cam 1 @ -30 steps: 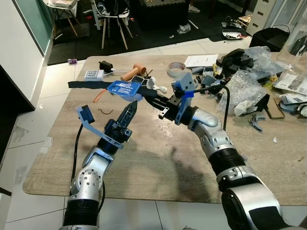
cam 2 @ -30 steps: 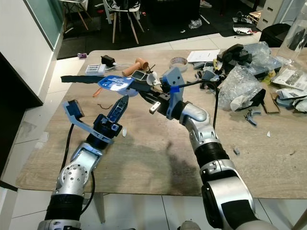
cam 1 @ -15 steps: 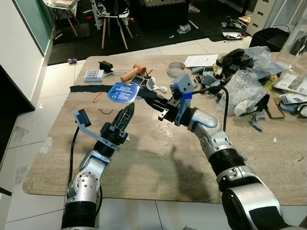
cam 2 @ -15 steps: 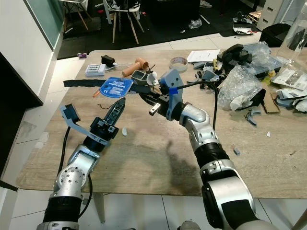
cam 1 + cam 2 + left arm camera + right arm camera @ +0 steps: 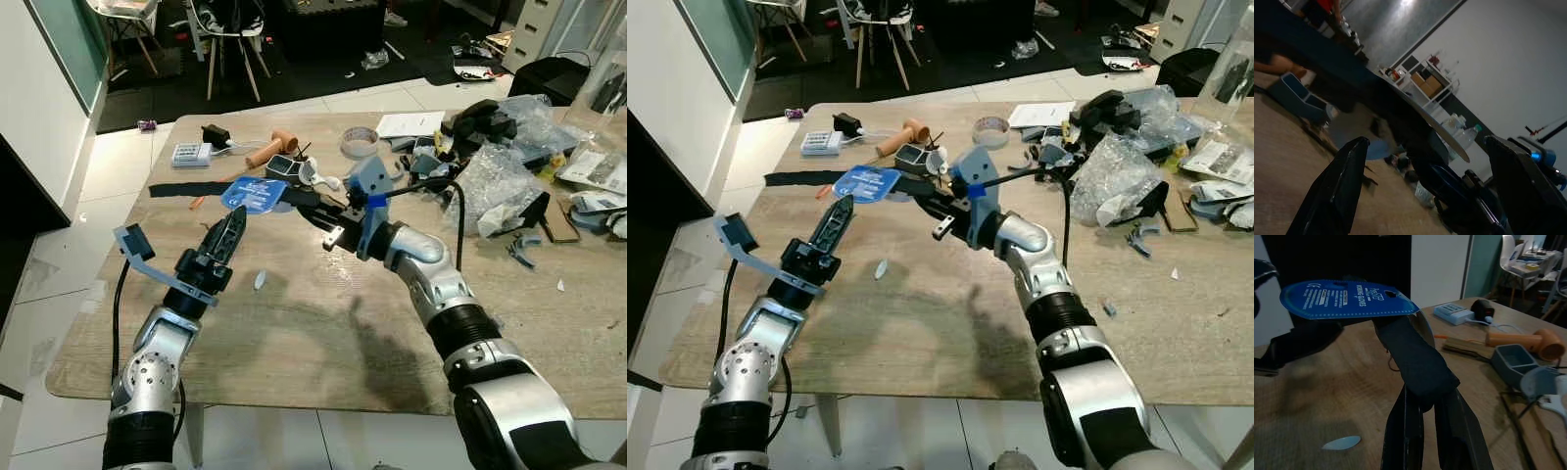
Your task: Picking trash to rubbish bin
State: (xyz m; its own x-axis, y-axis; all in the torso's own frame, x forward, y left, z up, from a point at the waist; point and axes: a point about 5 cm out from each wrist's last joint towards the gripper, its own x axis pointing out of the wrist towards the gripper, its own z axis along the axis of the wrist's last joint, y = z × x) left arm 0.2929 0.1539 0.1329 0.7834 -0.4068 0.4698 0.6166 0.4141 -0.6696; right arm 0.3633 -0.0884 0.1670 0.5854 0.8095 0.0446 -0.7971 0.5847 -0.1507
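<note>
"So what did the right gripper point(image 5: 294, 197) have at that point?"

"Its two black fingers were clamped on a dark strip carrying a round blue label point(image 5: 254, 194), held up clear of the table point(image 5: 323, 323), just left of the middle of it. From the right wrist camera the strip folded right between the fingers."

"And the left gripper point(image 5: 230, 221)?"

"That was the change. A second earlier it stood close under the label, almost touching it. By this moment the left arm had swung out toward the table's left edge and sat lower, fingers parted wide around nothing. To me that meant the trash was now carried by the right arm alone, so the pick looked done and the carry to a bin was what remained."

"Any bin around?"

"I couldn't make one out. A small pale scrap point(image 5: 260, 280) lay on the bare wood between the arms."

"Room to move?"

"The near half of the table was open. The far right held clutter: crumpled plastic bags point(image 5: 500, 176), a tape roll point(image 5: 359, 143), papers. The left edge, with tiled floor point(image 5: 59, 264) beyond it, seemed the easier way out."
</note>
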